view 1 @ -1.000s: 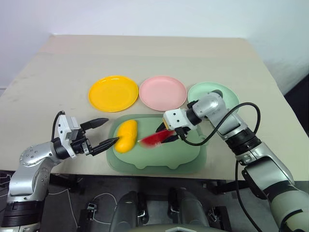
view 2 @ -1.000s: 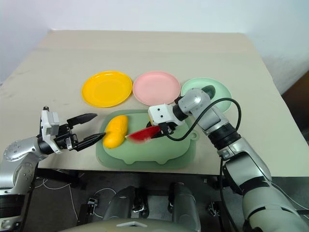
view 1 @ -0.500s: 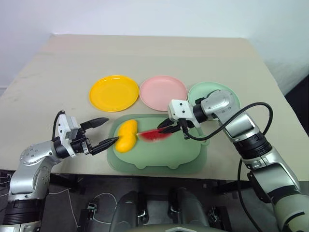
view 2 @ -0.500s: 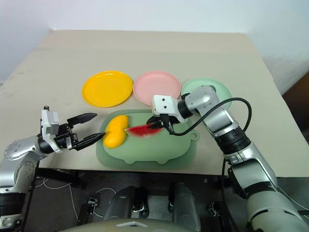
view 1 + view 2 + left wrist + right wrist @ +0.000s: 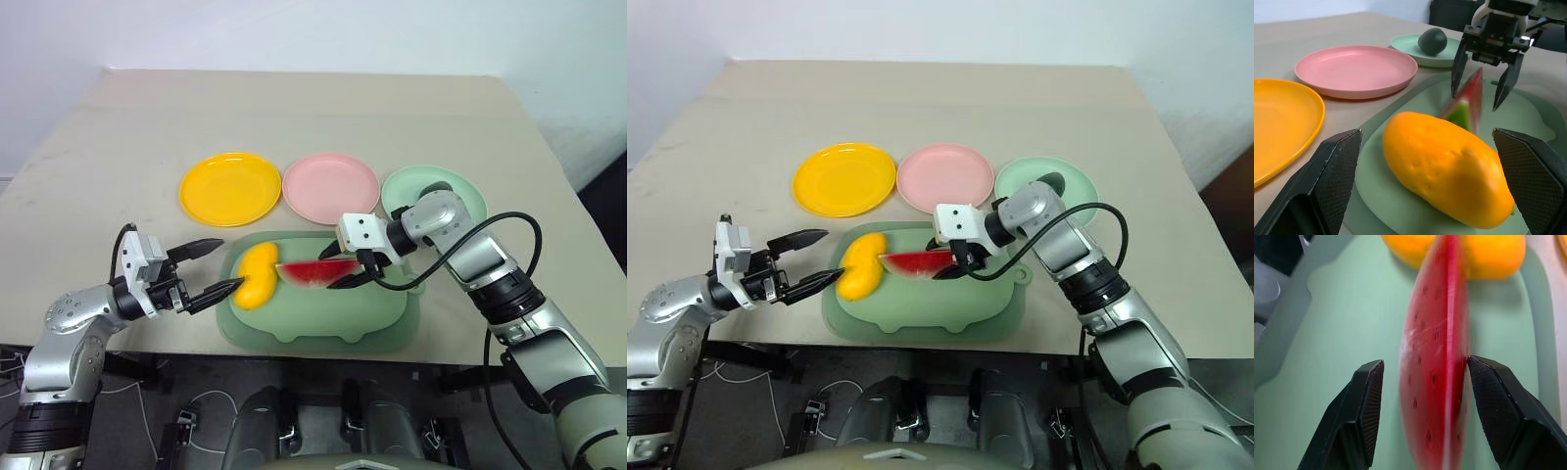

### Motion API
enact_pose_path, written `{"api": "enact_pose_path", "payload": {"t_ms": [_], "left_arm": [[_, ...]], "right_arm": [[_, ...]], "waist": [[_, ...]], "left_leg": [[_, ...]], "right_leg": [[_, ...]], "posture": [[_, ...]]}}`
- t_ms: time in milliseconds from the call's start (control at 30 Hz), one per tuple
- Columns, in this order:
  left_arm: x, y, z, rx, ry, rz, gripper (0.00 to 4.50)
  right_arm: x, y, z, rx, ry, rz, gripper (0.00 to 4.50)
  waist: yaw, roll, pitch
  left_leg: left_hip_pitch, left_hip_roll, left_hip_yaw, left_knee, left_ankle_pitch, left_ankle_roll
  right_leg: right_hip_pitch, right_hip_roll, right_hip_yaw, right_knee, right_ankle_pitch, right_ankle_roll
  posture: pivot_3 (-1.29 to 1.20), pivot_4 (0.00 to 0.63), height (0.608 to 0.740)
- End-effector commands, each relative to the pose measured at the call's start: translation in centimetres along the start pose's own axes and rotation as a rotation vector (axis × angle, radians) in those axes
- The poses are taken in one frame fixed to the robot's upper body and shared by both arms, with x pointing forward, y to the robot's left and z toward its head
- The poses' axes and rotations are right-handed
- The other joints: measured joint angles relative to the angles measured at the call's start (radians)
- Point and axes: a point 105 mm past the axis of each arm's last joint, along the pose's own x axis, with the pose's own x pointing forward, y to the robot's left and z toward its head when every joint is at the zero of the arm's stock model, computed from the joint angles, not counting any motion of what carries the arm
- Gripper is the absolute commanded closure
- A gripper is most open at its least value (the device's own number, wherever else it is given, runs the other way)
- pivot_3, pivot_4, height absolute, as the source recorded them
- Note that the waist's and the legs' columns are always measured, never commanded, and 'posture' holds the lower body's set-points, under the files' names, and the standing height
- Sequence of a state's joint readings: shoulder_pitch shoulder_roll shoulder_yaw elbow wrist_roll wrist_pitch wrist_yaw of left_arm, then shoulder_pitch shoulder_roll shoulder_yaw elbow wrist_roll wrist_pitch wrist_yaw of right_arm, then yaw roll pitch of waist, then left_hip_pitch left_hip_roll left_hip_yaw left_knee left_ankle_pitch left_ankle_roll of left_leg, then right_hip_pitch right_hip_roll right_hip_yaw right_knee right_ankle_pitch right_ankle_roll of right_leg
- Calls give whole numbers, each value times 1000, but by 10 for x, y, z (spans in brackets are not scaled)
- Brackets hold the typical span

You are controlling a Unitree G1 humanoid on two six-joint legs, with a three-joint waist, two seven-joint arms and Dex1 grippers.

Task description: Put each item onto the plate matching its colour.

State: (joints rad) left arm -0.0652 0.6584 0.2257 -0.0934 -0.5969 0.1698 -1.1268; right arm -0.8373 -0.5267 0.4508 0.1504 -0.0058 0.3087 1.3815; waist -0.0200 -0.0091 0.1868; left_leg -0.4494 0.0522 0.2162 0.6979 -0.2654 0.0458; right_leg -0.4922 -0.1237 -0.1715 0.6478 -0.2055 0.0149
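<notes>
1. The watermelon wedge (image 5: 315, 272) lies on the green pig-shaped mat (image 5: 323, 318), just beside the yellow mango (image 5: 257, 275).
2. The right gripper (image 5: 343, 266) straddles the wedge with its fingers parted; one looks to touch it, with no firm grip.
3. The left gripper (image 5: 213, 267) is wide apart, holding nothing, near the mango.
4. The avocado (image 5: 1431, 41) sits on the light green plate (image 5: 1403, 43); the pink plate (image 5: 330, 187) and the yellow plate (image 5: 230, 188) hold nothing.
</notes>
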Motion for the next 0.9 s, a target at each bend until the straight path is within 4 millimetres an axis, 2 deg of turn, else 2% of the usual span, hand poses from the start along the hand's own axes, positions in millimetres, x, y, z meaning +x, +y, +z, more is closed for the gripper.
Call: {"api": "enact_pose_path", "payload": {"t_ms": [33,267,467,500,567,700,733,900], "left_arm": [[0,-1,7,34,-9,-3,0],[0,-1,5,32,-8,-3,0],[0,-2,5,33,-7,-1,0],[0,-2,5,33,-7,0,0],[0,-2,5,34,-8,2,0],[0,-1,5,36,-8,4,0],[0,-1,5,36,-8,3,0],[1,0,5,37,-6,2,0]], "right_arm": [[2,-7,9,-38,12,-6,1600],[17,-12,-3,47,123,23,1600],[20,-15,0,54,124,24,1600],[20,-14,0,47,128,26,1975],[20,-13,-1,36,133,31,2408],[18,-13,2,23,125,34,3059],[18,-13,3,19,120,30,3170],[15,-13,5,6,112,27,3170]], "waist": [[0,0,0],[-1,0,0],[-1,0,0],[-1,0,0],[-1,0,0],[-1,-1,-1],[-1,-1,-1],[-1,-1,-1]], "left_leg": [[0,0,0,0,0,0],[-1,0,0,0,0,0],[0,0,0,0,0,0],[0,0,0,0,0,0],[0,0,0,0,0,0],[2,0,0,0,0,0],[3,0,0,0,0,0],[3,0,0,0,0,0]], "right_leg": [[0,0,0,0,0,0],[0,0,0,0,0,0],[-2,0,0,0,0,0],[-2,0,0,0,0,0],[-2,0,0,0,0,0],[-1,0,0,0,0,0],[0,0,0,0,0,0],[0,0,0,0,0,0]], "posture": [[0,150,696],[0,150,696],[0,150,696],[0,150,696],[0,150,696],[0,150,696],[0,150,696],[0,150,696]]}}
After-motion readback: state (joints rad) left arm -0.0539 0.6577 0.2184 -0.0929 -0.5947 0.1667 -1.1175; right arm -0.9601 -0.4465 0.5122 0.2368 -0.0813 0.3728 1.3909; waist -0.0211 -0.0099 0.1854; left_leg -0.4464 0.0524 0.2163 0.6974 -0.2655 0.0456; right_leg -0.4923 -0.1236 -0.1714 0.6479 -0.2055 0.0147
